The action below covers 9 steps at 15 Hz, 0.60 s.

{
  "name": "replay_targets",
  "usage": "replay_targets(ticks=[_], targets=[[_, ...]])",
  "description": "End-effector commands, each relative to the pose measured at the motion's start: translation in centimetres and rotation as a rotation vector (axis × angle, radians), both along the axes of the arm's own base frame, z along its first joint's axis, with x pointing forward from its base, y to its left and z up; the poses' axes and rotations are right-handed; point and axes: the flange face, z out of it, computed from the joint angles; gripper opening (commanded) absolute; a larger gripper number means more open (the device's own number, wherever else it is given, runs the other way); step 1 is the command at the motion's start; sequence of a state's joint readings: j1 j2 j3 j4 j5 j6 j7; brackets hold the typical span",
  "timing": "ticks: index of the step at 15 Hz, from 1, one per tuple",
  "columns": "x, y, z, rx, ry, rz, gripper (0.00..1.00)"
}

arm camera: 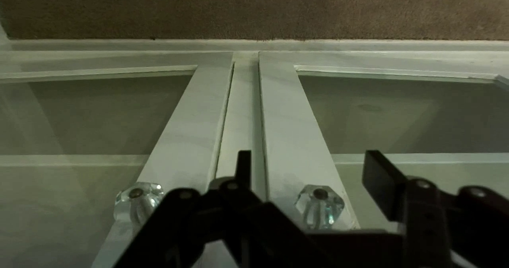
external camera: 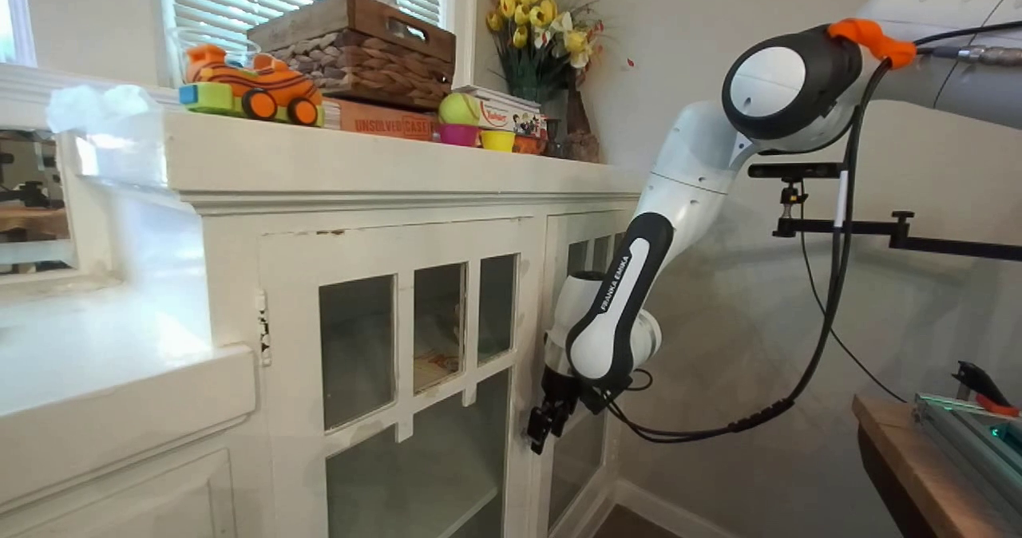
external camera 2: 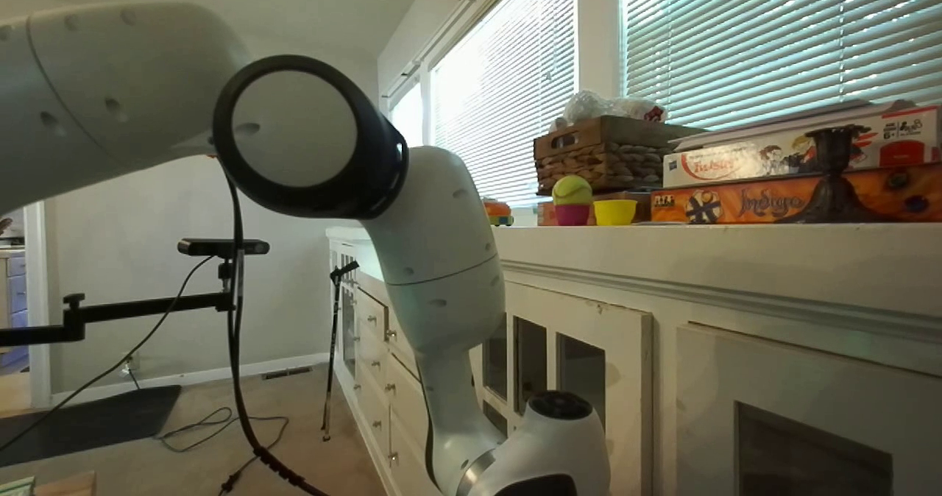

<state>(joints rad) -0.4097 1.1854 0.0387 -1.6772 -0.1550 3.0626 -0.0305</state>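
My gripper [arm camera: 311, 172] is open, with its two black fingers spread apart. A clear faceted knob [arm camera: 319, 206] lies between the fingers in the wrist view, and neither finger appears to touch it. The knob sits on the white frame of the right cabinet door [arm camera: 284, 129]. A second clear knob [arm camera: 137, 200] is on the left door [arm camera: 199, 121], partly covered by the gripper's linkage. In an exterior view the gripper [external camera: 540, 428] points down in front of the cabinet, near the meeting of two glass-paned doors [external camera: 291, 410]. The gripper is below the picture edge in an exterior view.
The cabinet top [external camera: 383, 151] bears an orange toy car [external camera: 255, 87], a woven basket [external camera: 375, 51], game boxes [external camera 2: 780, 157], a tennis ball [external camera 2: 572, 189], small cups [external camera 2: 615, 211] and flowers [external camera: 531, 27]. Cables [external camera: 846, 282] hang from the arm. A wooden table [external camera: 902, 450] stands nearby.
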Motion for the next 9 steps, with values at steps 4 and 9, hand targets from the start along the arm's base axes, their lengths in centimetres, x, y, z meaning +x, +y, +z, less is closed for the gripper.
replay_targets(ticks=[4, 9], targets=[[0.94, -0.01, -1.07, 0.004, -0.001, -0.004, 0.22], [1.14, -0.08, -0.97, -0.003, -0.005, 0.0, 0.5]])
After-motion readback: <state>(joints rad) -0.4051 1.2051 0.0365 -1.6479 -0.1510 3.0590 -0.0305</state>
